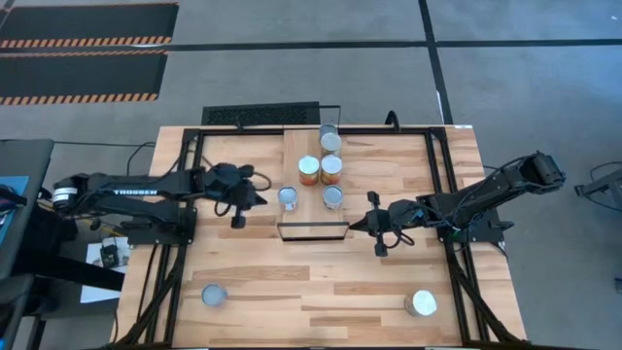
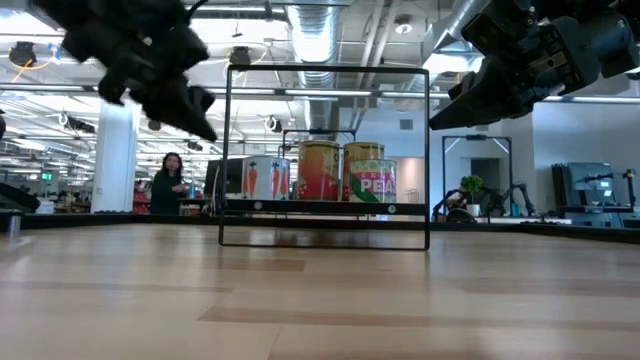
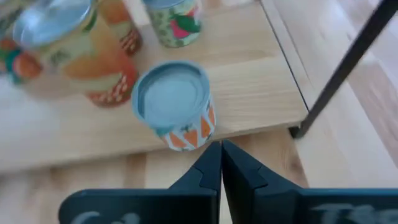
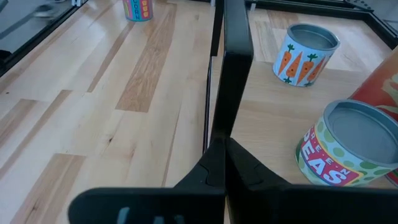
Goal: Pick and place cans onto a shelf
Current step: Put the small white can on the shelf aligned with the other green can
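Six cans [image 1: 321, 165] stand on the shelf [image 1: 294, 146]; two cans wait on the tabletop [image 1: 311, 292], one [image 1: 214, 295] front-left, one [image 1: 421, 303] front-right; left gripper [image 1: 239, 220] and right gripper [image 1: 360, 226] hang clenched, empty, beside the shelf.

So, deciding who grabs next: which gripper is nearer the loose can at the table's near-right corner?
Right. The right gripper is beside the shelf, closer to that can; the left gripper is across the shelf, farther off.

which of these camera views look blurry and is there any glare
Left wrist view: the orange-labelled cans are smeared, the carrot can only soft. Low view: both grippers are dark silhouettes against bright ceiling lights. High view: even light, no obvious glare.
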`<state>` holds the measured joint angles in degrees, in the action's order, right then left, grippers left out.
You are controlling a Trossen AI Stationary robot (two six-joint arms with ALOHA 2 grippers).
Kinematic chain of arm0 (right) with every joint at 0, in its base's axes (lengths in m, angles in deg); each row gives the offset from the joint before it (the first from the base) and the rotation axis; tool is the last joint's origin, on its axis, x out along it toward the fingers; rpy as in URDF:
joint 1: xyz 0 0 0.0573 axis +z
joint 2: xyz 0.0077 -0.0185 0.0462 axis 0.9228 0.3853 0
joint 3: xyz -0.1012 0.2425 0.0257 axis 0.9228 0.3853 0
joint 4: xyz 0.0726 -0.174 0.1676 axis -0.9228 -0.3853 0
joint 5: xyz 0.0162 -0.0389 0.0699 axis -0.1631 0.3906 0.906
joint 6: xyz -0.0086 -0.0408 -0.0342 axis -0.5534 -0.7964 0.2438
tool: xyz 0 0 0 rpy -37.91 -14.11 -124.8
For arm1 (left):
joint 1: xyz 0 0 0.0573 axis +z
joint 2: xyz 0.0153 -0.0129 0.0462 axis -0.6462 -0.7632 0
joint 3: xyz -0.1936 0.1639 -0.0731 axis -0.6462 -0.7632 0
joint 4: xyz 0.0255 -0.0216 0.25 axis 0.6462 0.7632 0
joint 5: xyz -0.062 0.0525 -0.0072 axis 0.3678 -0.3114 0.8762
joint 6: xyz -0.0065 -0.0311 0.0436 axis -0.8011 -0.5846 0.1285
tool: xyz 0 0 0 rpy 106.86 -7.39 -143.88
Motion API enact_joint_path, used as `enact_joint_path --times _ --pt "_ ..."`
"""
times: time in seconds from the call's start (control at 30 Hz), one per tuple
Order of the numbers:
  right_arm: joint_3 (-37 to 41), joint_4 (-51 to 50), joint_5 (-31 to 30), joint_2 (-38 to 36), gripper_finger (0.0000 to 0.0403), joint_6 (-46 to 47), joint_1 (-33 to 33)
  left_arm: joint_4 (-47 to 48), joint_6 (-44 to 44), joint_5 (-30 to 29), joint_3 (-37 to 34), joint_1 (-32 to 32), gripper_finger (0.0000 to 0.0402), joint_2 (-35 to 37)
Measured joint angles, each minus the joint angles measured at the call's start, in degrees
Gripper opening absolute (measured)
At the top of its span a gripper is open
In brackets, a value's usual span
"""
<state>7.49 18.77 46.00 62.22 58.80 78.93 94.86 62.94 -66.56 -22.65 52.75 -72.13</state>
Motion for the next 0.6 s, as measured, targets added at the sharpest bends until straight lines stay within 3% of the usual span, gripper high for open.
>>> enact_joint_path --times 0.23,0.47,0.6 --pt "0.0 0.48 0.0 0.0 0.001 0.0 0.0 -20.01 -14.01 -5.33 -12.3 -0.96 0.0 2.22" --pt "0.0 0.59 0.0 0.0 0.001 0.0 0.0 -27.46 -19.56 -10.29 -13.82 -1.03 0.0 -3.73" --pt "0.0 0.6 0.0 0.0 0.001 0.0 0.0 -33.57 -20.43 -9.95 -13.78 -1.03 0.0 -9.65"
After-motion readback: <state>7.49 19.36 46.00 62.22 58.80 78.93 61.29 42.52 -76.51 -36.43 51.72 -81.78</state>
